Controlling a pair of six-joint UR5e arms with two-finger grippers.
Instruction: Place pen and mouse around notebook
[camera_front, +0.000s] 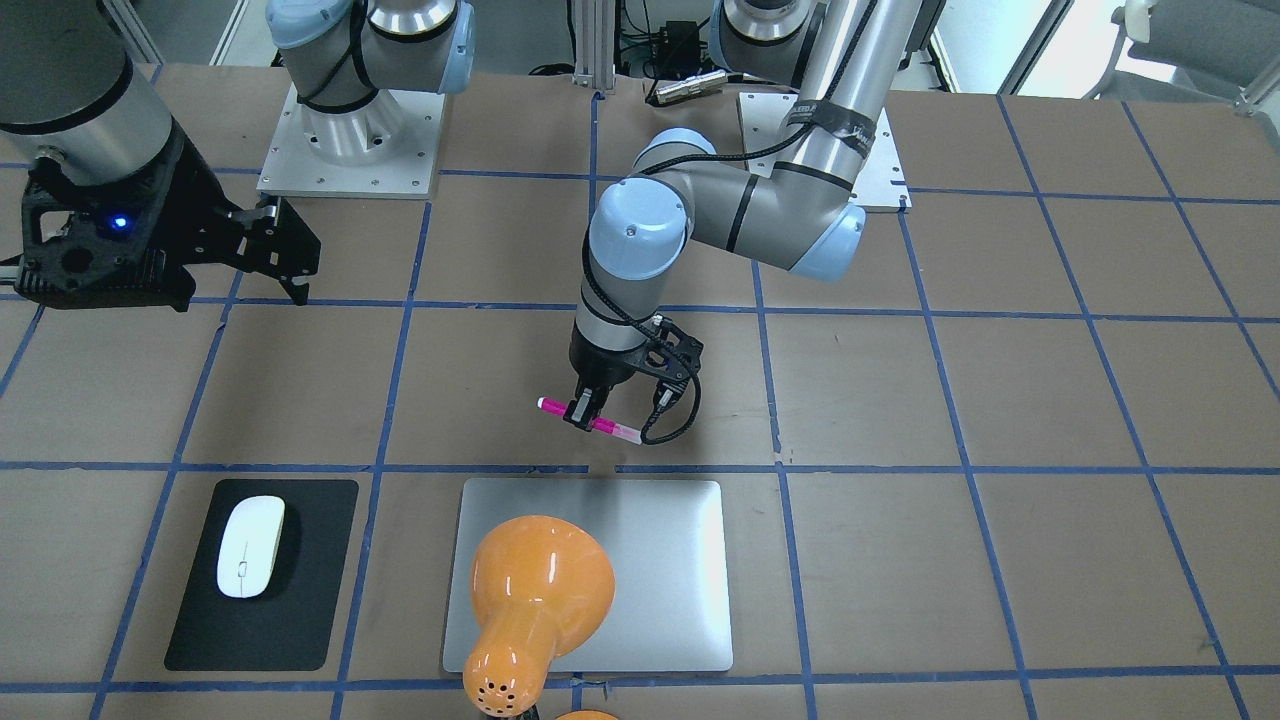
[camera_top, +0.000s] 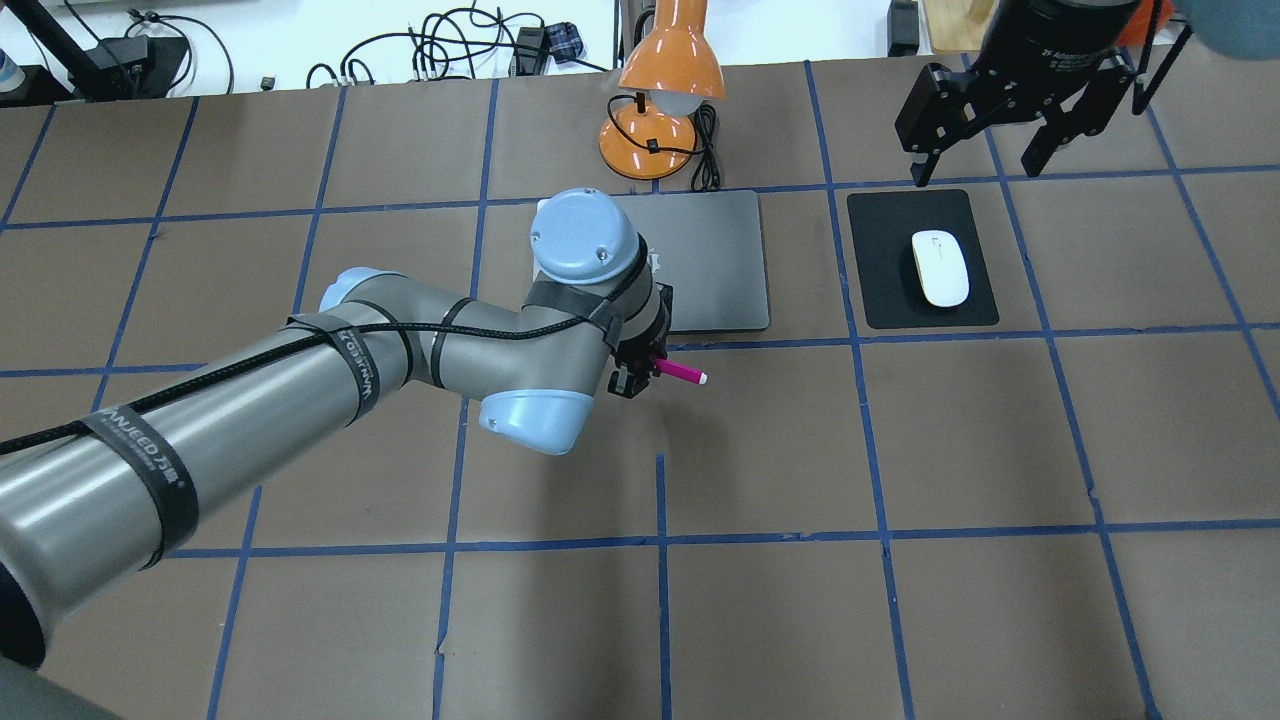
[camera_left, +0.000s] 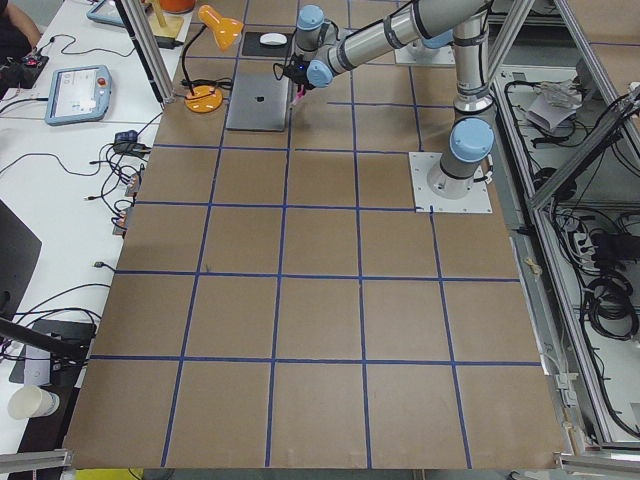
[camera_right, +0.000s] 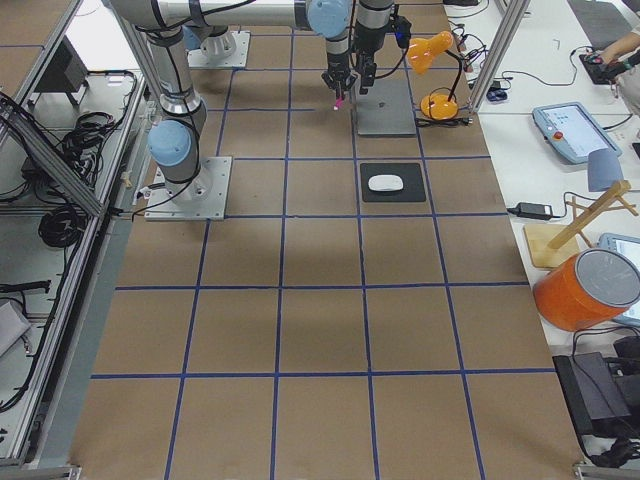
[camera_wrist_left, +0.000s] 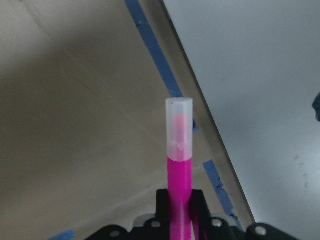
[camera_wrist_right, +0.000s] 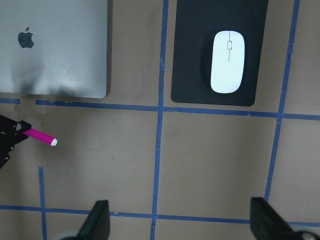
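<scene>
My left gripper (camera_front: 590, 418) is shut on the magenta pen (camera_front: 553, 406), which lies level between its fingers, low over the table. In the overhead view the pen (camera_top: 684, 374) juts out just off the robot-side edge of the silver notebook (camera_top: 722, 268). Its pale cap (camera_wrist_left: 179, 125) points along that edge. The white mouse (camera_top: 940, 267) rests on a black mat (camera_top: 880, 262) beside the notebook (camera_front: 665, 585). My right gripper (camera_top: 975, 165) hangs high near the mat, open and empty; its wrist view looks down on the mouse (camera_wrist_right: 228, 61), notebook (camera_wrist_right: 55, 55) and pen (camera_wrist_right: 41, 135).
An orange desk lamp (camera_top: 655, 100) stands at the notebook's far side, its shade (camera_front: 535, 580) clear of the lid. Blue tape lines grid the brown table (camera_top: 900, 450). Cables lie beyond the far edge.
</scene>
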